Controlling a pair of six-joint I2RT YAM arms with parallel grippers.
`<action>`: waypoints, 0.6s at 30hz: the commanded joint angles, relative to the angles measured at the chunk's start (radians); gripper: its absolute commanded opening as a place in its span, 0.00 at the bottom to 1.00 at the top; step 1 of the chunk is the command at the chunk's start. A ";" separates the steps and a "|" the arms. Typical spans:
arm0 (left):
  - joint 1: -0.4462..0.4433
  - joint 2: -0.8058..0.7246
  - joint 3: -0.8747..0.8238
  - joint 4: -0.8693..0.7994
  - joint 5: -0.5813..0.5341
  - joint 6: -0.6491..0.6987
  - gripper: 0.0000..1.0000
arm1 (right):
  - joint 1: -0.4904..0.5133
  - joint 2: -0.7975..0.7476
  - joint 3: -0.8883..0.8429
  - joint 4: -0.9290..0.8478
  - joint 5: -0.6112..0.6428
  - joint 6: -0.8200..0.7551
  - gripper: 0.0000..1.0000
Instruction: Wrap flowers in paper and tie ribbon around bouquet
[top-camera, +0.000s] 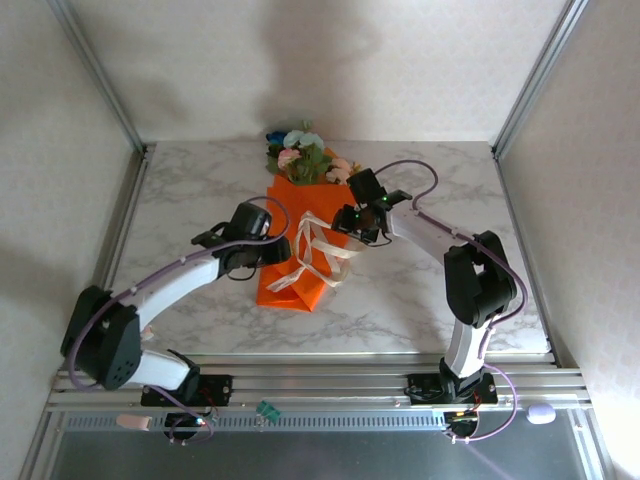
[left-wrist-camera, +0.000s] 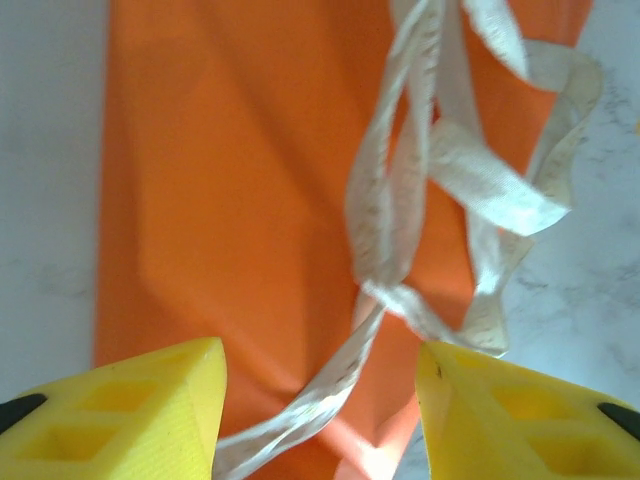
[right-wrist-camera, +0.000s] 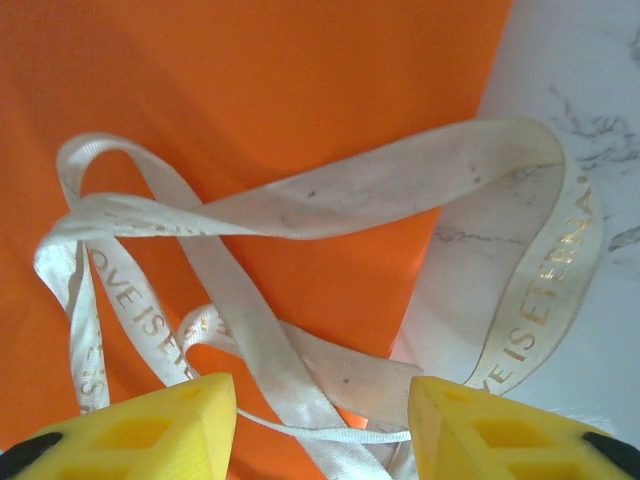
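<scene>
Seen from above, the stems of the flowers (top-camera: 303, 155) are hidden inside the folded orange paper (top-camera: 300, 200). The loops of cream ribbon (top-camera: 318, 250) are too small to tell whether they are knotted. A tiny green object (top-camera: 267, 409) on the aluminium rail (top-camera: 330, 382) cannot be identified. In the left wrist view the ribbon is blurred and runs off the top and bottom edges, where the paper is cropped too. In the right wrist view the ribbon's gold lettering (right-wrist-camera: 545, 300) is only partly readable. The yellow fingers (right-wrist-camera: 150, 435) of the right gripper (right-wrist-camera: 320, 385) are cut off at the bottom edge.
</scene>
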 joint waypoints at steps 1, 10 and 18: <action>0.002 0.125 0.071 0.062 0.084 -0.006 0.51 | -0.006 -0.013 -0.041 -0.019 0.020 0.011 0.49; -0.019 0.314 0.196 0.054 0.025 0.056 0.42 | -0.006 -0.053 -0.076 -0.015 -0.006 0.012 0.48; -0.045 0.318 0.222 0.091 0.022 0.058 0.00 | -0.009 -0.066 -0.068 -0.028 0.002 0.007 0.48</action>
